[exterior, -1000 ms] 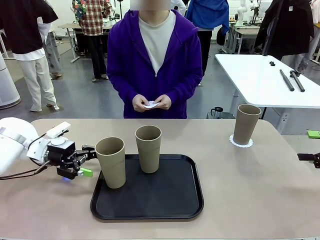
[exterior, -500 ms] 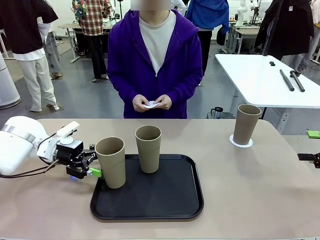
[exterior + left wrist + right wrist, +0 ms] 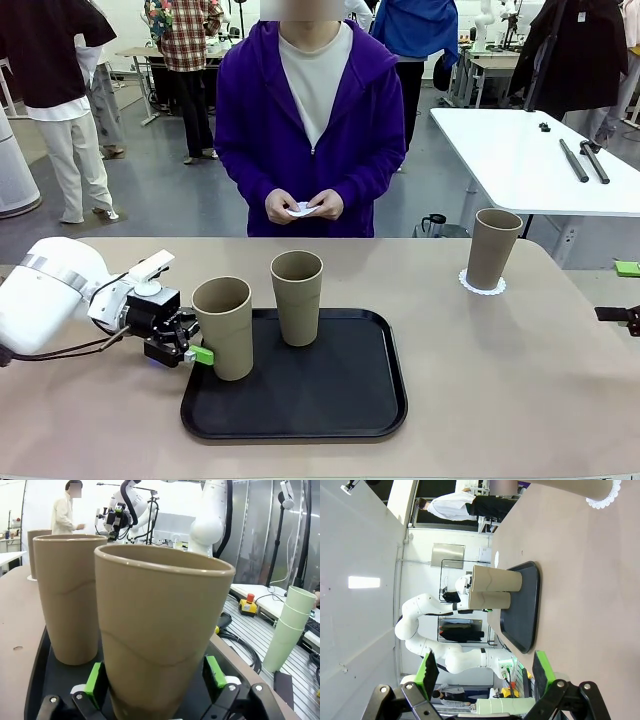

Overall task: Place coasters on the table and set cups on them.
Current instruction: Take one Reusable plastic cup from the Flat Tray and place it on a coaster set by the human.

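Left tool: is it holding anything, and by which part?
Nothing held. The left tool stands open, its green pads flanking the lower body of the nearer tall beige tumbler on the black tray.

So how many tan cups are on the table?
3. The left cup and the middle cup stand on the black tray. The third cup stands on a white coaster at the table's far right. None looks hidden.
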Motion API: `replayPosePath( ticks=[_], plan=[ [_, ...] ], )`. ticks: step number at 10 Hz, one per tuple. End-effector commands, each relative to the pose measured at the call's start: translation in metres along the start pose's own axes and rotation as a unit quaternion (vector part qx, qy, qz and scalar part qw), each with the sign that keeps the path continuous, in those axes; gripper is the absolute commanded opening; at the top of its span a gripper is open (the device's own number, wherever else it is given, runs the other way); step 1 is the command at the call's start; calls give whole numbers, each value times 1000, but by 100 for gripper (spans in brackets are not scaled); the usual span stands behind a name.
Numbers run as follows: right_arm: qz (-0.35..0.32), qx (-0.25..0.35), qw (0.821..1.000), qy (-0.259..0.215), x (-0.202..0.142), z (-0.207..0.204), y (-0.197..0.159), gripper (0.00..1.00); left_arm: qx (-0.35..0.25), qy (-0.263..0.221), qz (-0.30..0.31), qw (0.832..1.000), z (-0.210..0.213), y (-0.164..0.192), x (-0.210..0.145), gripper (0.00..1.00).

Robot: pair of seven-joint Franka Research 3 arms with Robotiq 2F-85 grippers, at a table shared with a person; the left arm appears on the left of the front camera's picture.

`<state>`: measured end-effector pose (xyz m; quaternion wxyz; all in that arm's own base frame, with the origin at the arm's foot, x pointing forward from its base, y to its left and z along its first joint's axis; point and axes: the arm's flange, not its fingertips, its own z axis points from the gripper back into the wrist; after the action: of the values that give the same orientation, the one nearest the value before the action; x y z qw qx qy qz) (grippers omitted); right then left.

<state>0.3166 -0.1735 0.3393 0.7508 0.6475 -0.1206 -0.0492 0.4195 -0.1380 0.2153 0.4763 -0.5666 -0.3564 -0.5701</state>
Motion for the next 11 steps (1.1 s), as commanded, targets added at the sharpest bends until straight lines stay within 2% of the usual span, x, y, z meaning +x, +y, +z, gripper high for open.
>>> replayPosePath(
  ticks=[1, 6, 7, 8, 9, 11],
  plan=[
    [3, 4, 1000, -1, 0, -1, 1, 100, 8, 5, -1, 1000, -10, 4, 0, 100],
    [3, 4, 1000, -1, 0, -1, 1, 100, -13, 6, -13, 1000, -29, 4, -7, 100],
    [3, 4, 1000, -1, 0, -1, 1, 100, -11, 5, -18, 1000, -27, 4, -7, 44],
    [3, 4, 1000, -1, 0, -1, 1, 100, -13, 4, -19, 1000, -23, 4, -6, 41],
    [3, 4, 1000, -1, 0, -1, 1, 100, -14, 3, -20, 1000, -20, 3, -4, 0],
    [3, 4, 1000, -1, 0, -1, 1, 100, -10, 1, -21, 1000, -13, -3, 3, 0]
  ],
)
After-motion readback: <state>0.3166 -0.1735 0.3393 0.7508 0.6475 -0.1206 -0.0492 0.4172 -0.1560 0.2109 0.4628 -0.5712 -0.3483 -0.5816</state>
